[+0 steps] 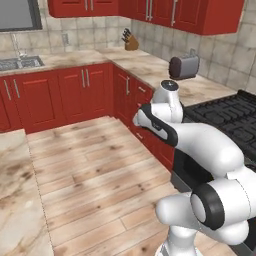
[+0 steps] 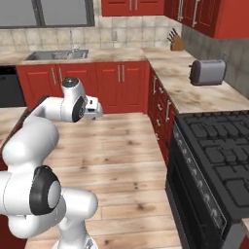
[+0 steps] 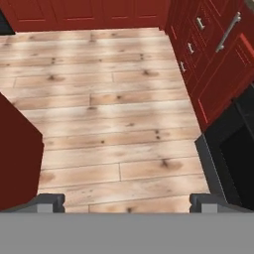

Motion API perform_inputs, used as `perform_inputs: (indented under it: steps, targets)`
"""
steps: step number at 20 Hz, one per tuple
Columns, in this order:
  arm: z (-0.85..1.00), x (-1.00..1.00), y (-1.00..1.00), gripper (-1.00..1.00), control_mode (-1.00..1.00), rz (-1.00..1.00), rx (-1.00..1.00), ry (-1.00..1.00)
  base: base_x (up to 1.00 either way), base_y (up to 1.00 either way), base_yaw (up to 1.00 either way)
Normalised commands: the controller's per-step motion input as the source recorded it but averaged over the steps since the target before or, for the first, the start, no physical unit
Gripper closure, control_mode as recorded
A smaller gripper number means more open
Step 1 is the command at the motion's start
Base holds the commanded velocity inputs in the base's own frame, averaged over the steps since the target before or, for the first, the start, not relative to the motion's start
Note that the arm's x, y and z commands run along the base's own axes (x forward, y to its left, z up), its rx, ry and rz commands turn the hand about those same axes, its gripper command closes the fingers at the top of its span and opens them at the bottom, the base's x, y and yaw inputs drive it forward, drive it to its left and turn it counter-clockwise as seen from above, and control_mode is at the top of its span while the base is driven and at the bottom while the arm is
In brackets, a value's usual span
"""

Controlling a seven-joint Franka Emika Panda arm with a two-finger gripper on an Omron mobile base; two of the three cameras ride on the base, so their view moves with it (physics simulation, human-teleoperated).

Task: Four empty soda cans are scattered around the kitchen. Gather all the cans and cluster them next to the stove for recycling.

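One stove (image 2: 216, 160) is what you have to steer by, the black gas range with dark grates (image 1: 235, 117) set into the right-hand run of red cabinets (image 1: 82, 92); you can see no soda can on the stretches of table and floor that show. One toaster (image 2: 207, 71) stands on the beige marbled table (image 2: 204, 99) just beyond the stove's far end, and one knife block (image 2: 177, 43) sits further along the same run, in the corner by the tan tiled wall (image 1: 55, 27). One sink (image 2: 57, 55) with a faucet (image 2: 71, 40) lies on the far table, well apart from the stove, under a window (image 2: 46, 12). You also have a dark appliance front (image 2: 9, 87) set in the cabinets beyond the sink, far from the stove.

The floor (image 1: 95, 165) is pale wooden planking and lies bare between the stove and a second marbled table (image 1: 17, 200) across the aisle from it. Red upper cabinets (image 1: 150, 12) hang above the stove's run.

Your tool (image 3: 127, 202) hangs over the floor just beside the stove's oven door (image 3: 238, 158), its two tips (image 3: 48, 202) spread wide with nothing between them. The arm (image 1: 200, 150) itself is folded in front of the stove and hides part of its front in the left base view
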Motion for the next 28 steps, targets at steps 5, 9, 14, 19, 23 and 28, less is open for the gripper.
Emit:
perform_inputs:
  steps: [5, 9, 14, 19, 23, 28]
  targets:
    - [0.0, 0.0, 0.0, -1.0, 1.0, 0.0, 0.0, 0.0, -0.13, 0.07, 0.3]
    - [0.0, 0.0, 0.0, -1.0, 1.0, 0.0, 0.0, 0.0, -0.31, 0.01, 0.26]
    - [0.0, 0.0, 0.0, -1.0, 1.0, 0.0, 0.0, 0.0, -0.32, 0.0, 0.22]
    - [0.0, 0.0, 0.0, -1.0, 1.0, 0.0, 0.0, 0.0, 0.17, 0.0, 0.03]
    - [0.0, 0.0, 0.0, -1.0, 1.0, 0.0, 0.0, 0.0, 0.56, 0.0, 0.0]
    - [0.0, 0.0, 0.0, -1.0, 1.0, 0.0, 0.0, 0.0, 0.77, 0.0, 0.0]
